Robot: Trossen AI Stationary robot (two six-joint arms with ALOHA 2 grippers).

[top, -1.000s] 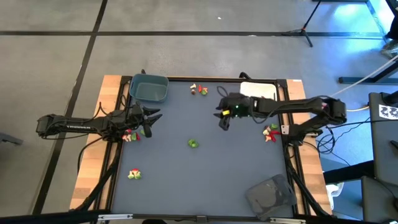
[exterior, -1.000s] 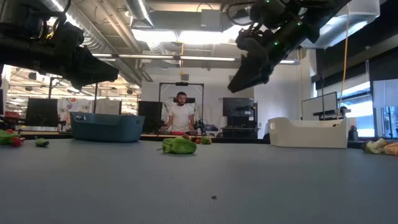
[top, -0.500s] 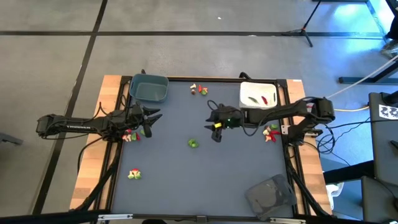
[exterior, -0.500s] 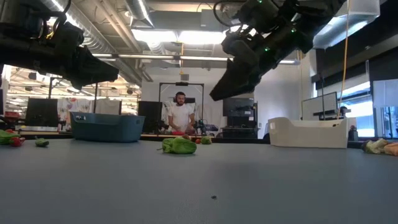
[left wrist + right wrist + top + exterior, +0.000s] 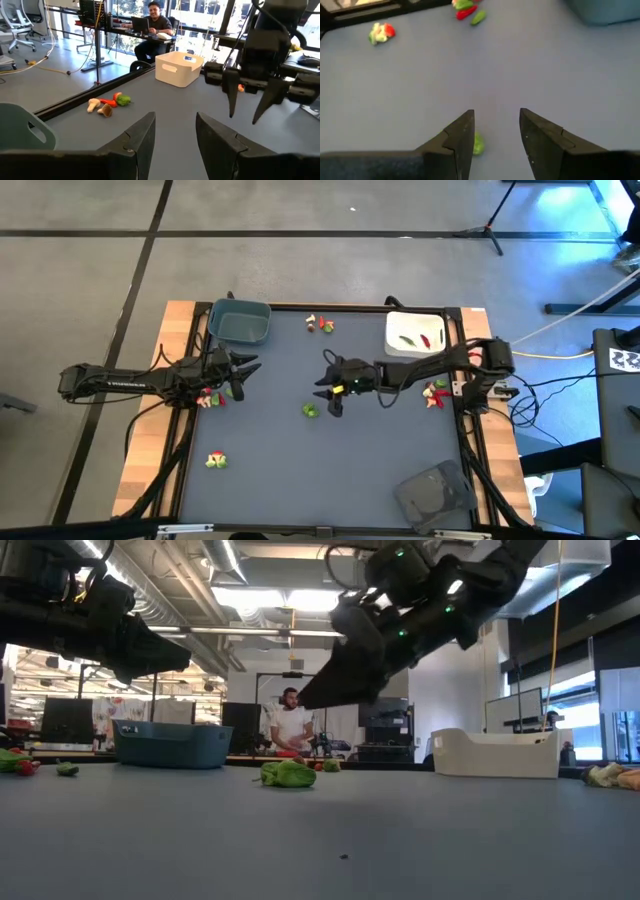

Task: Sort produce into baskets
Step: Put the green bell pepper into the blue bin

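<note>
A small green vegetable (image 5: 311,411) lay just beside the right gripper (image 5: 333,406), with 2 pieces inside the white tub (image 5: 414,332).

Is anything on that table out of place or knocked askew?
Yes: the dark grey tray sits crooked at the table's corner, hanging past the edge. The blue tub and white tub sit straight.

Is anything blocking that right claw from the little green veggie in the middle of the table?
Nothing visible. The right gripper, open, hangs just beside the green piece, with only bare mat between them.
</note>
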